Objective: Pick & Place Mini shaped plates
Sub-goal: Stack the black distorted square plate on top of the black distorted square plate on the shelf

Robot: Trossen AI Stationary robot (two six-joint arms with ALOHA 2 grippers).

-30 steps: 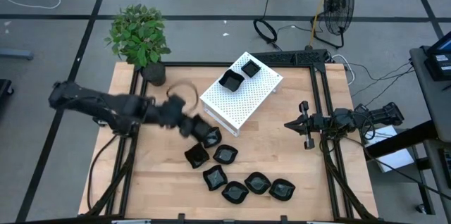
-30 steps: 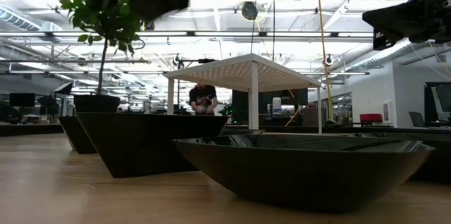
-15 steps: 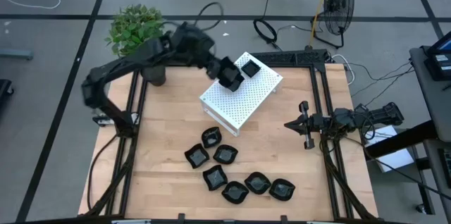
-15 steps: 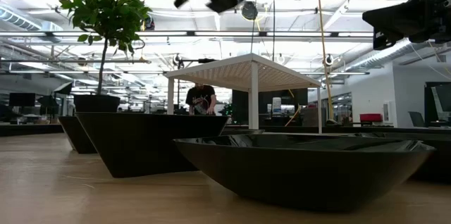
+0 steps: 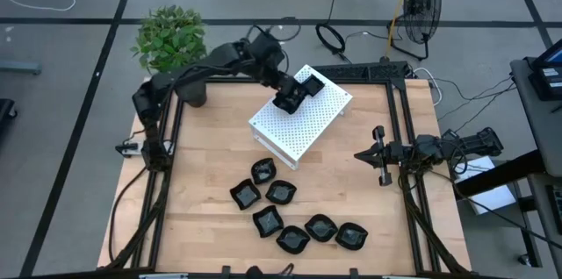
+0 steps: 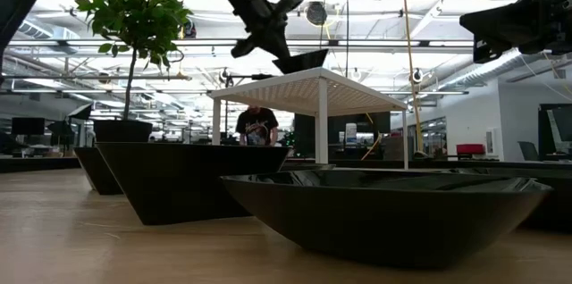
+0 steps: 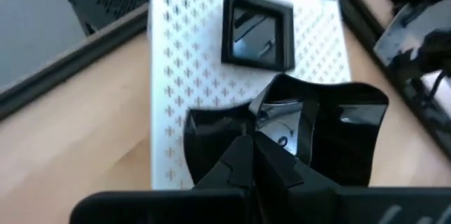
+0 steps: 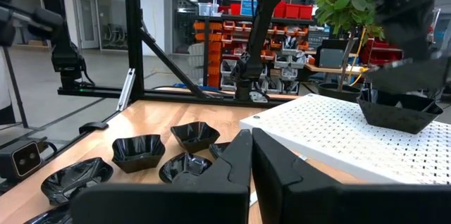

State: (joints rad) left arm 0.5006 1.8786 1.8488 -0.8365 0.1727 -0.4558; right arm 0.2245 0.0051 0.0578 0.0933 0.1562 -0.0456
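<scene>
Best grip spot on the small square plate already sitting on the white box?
Likely the raised rim of the small square plate, pinched at a slant from above across one wall, the way the left gripper holds its larger plate. It lies flat and upright on the white perforated box, hollow facing up, so the rim is open to reach. The right gripper waits aside.

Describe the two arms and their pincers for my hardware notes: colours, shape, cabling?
Both arms are dark, near-black, jointed links. The left arm has a loose black cable looping along its upper links, and its pincer is two matte black, wedge-shaped fingers tapering to a point. The right arm looks the same, with a two-finger pincer on a crossbar mount. No markings are visible.
</scene>
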